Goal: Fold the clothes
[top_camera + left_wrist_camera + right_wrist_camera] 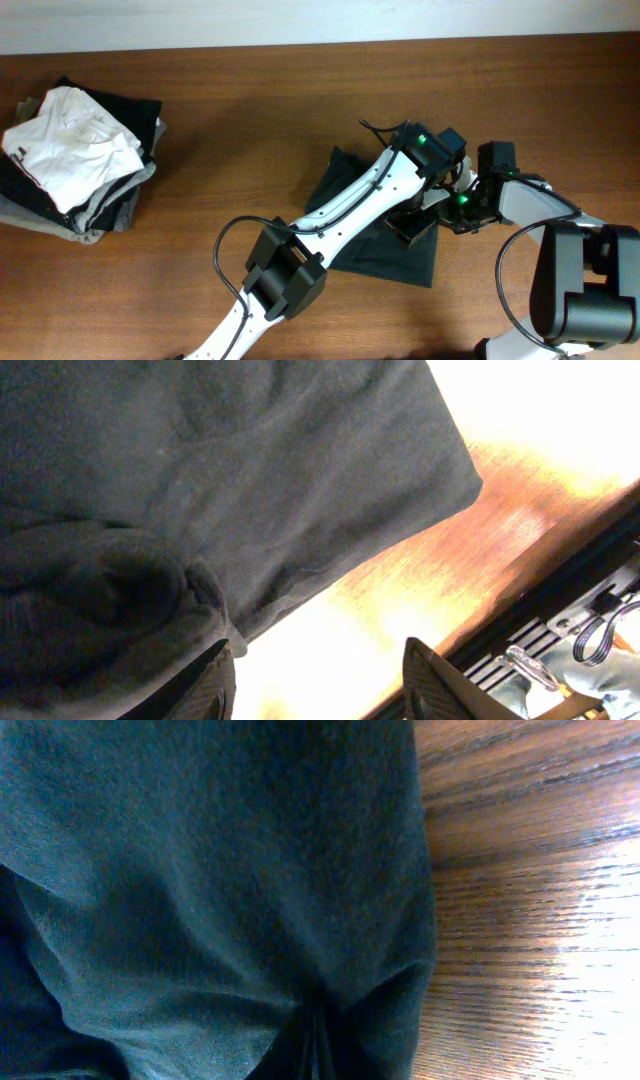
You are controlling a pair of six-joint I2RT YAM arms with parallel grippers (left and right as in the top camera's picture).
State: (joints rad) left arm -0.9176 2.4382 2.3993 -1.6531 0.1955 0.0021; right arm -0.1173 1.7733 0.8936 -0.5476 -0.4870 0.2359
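Though barely under way: wooden table, heaped pile of clothes not yet folded; well right of pile, dark garment, rumpled, half-folded at best. Over its edge, left gripper spread wide; alongside, right gripper, pinching the cloth.

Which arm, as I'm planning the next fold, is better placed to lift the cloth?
Right arm, probably: the cloth gathers toward its wrist camera's lower edge as if pinched, while the left fingers stand open.
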